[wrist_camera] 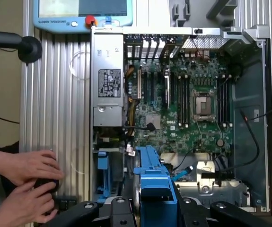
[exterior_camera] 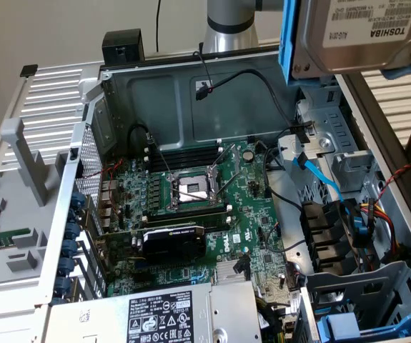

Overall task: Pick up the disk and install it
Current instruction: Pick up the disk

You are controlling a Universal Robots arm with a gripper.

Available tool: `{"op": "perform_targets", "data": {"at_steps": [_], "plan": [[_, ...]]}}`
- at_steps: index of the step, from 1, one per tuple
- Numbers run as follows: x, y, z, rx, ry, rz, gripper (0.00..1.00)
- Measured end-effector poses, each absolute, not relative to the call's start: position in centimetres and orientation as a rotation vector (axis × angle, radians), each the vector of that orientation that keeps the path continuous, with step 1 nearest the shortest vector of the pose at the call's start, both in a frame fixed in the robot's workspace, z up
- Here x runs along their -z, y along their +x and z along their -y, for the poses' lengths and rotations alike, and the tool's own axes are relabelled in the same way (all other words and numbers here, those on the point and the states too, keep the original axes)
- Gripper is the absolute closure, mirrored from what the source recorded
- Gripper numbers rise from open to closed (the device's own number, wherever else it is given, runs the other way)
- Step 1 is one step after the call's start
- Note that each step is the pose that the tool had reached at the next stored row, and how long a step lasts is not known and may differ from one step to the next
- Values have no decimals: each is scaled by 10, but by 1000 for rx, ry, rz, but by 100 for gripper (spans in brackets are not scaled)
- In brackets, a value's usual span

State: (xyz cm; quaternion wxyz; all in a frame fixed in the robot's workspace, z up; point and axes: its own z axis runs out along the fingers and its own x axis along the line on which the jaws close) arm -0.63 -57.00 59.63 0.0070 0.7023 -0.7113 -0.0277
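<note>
I see the open case point(exterior_camera: 184, 93), its motherboard point(exterior_camera: 191, 214) bare, the power supply point(exterior_camera: 164, 314) at the near edge. The disk point(exterior_camera: 362, 32) hangs high over the case at the exterior view's right, apart from the bays. My gripper point(wrist_camera: 153, 209) is clamped on its blue carrier point(wrist_camera: 157, 182). A person's hands point(wrist_camera: 29, 166) rest beside the case.

Soft, even light — chassis point(exterior_camera: 191, 93) interior seemingly somewhat shadowed.

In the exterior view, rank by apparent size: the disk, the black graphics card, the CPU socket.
1. disk: looks largest, but it is close to the camera and cut by the frame, so that is unsure.
2. graphics card.
3. CPU socket.
</note>
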Motion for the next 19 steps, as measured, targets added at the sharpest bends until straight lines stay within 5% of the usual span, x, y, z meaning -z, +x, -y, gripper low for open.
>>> {"op": "perform_targets", "data": {"at_steps": [19], "plan": [[-565, 15, 593, 89, 2187, 2236, 63]]}}
